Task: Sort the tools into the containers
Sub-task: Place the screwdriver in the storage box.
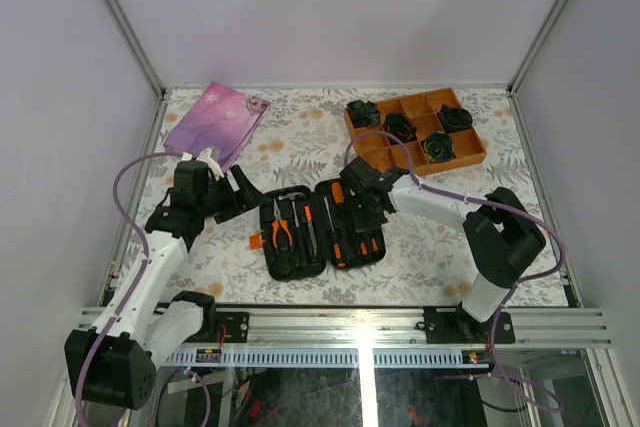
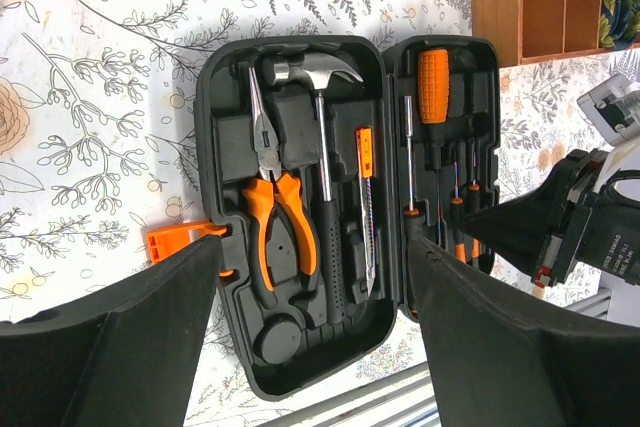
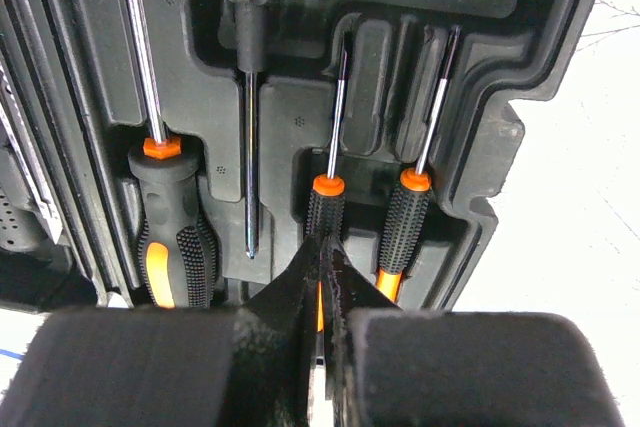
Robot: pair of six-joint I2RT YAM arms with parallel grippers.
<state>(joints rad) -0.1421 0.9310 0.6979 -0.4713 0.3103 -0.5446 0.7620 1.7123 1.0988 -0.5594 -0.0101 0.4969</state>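
The black tool case (image 1: 266, 209) lies open at the near middle of the table, with tools seated in its moulded slots. In the left wrist view its left half (image 2: 225, 87) holds orange-handled pliers (image 2: 280, 207), a hammer (image 2: 318, 137) and a slim blade (image 2: 365, 197). Its right half holds screwdrivers (image 2: 432, 82). My left gripper (image 2: 315, 245) is open and empty, just left of the case (image 1: 240, 192). My right gripper (image 3: 325, 247) is shut, its tips resting on the handle of a thin driver (image 3: 326, 207) that lies in its slot; it shows over the case's right half (image 1: 362, 209).
An orange divided tray (image 1: 470, 157) holding black rolled rosettes (image 1: 437, 147) stands at the back right. A pink-purple flat pouch (image 1: 215, 119) lies at the back left. The case's orange latch (image 2: 165, 240) sticks out on its left. A metal rail (image 1: 360, 322) runs along the near edge.
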